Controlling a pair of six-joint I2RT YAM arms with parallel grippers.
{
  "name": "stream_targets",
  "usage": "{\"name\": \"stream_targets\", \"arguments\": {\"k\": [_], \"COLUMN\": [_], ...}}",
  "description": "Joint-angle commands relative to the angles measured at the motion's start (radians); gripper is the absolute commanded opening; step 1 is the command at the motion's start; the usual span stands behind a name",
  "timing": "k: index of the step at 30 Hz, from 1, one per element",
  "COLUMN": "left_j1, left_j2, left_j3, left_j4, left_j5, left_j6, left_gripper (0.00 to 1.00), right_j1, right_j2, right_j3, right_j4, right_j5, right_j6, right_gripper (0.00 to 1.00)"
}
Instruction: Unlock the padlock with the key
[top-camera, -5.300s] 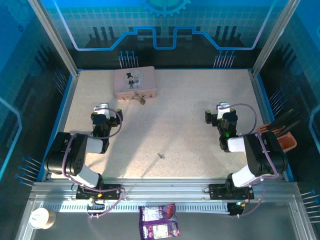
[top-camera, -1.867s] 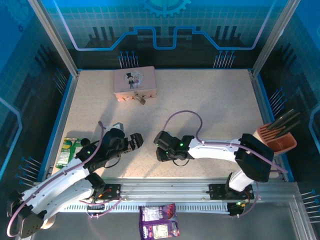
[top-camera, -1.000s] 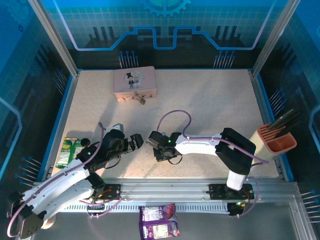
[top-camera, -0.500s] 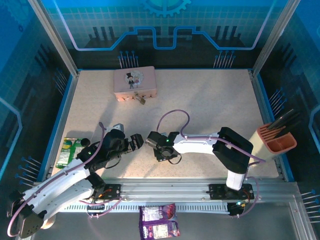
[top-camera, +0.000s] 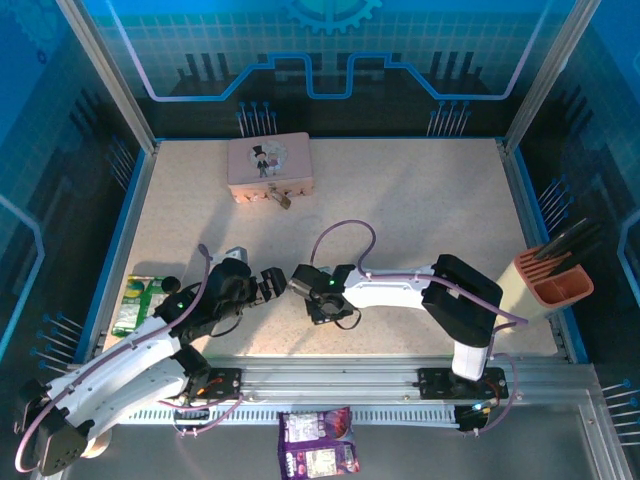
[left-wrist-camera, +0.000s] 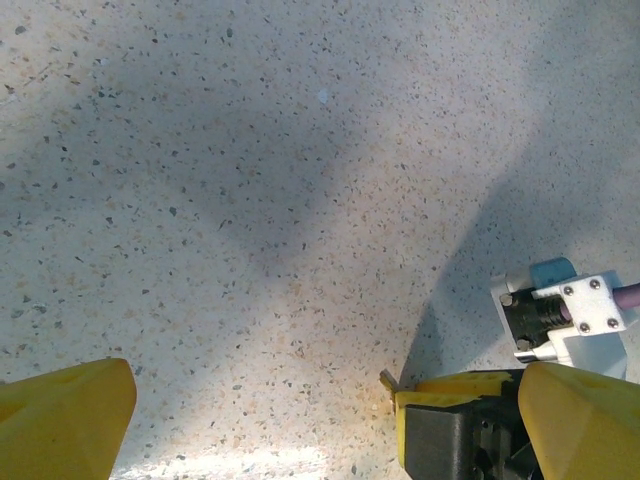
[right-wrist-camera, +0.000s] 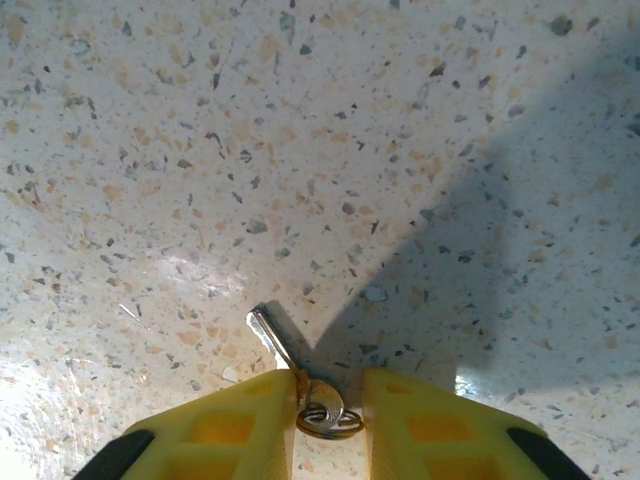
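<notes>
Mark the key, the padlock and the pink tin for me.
key (right-wrist-camera: 272, 343): right wrist view, on its blade.
padlock (top-camera: 284, 202): top external view, on its brass body.
pink tin (top-camera: 290, 160): top external view, on its lid.

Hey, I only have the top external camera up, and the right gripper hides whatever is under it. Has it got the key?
Observer: Not yet. On the right wrist camera the right gripper is closing on the key near its head, with the blade poking out ahead.
Operator: Anything attached to the key?
Observer: A small split ring sits at its head, in the gap between the yellow fingers.
Operator: And the left gripper, open or shut?
Observer: Open. On the left wrist camera the left gripper has its fingers spread wide, with bare table between them.
</notes>
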Motion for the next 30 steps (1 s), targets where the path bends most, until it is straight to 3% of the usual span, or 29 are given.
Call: {"name": "stream_targets", "arguments": {"k": [1,7,12,18,25,30], "left_j1": [-0.001,0.000,0.002,-0.001,-0.008,-0.020], "left_j2": [0.000,0.021,0.063,0.119,0.152,0.194], "left_j3": [0.009,0.016,0.026,0.025,0.018,0.013], "left_j4": [-0.016,-0.012,-0.005,0.063,0.152,0.246], "left_j5": [-0.026,-0.030,-0.011,0.075,0.148,0.198], "left_j6": [0.005,0.008,-0.015,-0.065,-0.103,-0.152], "left_gripper": [0.99,0.99,0.99,0.99,0.99,0.92], "right_j1": [0.025,0.029,0.022,-0.038,-0.090,-0.117], "right_j2": [0.027,-0.034,-0.128,-0.257,-0.438,-0.555], "right_j3": [-0.010,-0.065,-0.152,-0.331,-0.493,-0.590], "right_j4": [-0.011,0.029,0.126,0.337,0.507,0.595], "right_j5": [-0.032,0.001,0.018,-0.032,0.002,0.039], "right_j6": [0.011,0.026,0.061,0.132,0.203,0.253], "right_gripper": [0.20,0.06,0.00,0.00,0.00,0.00]}}
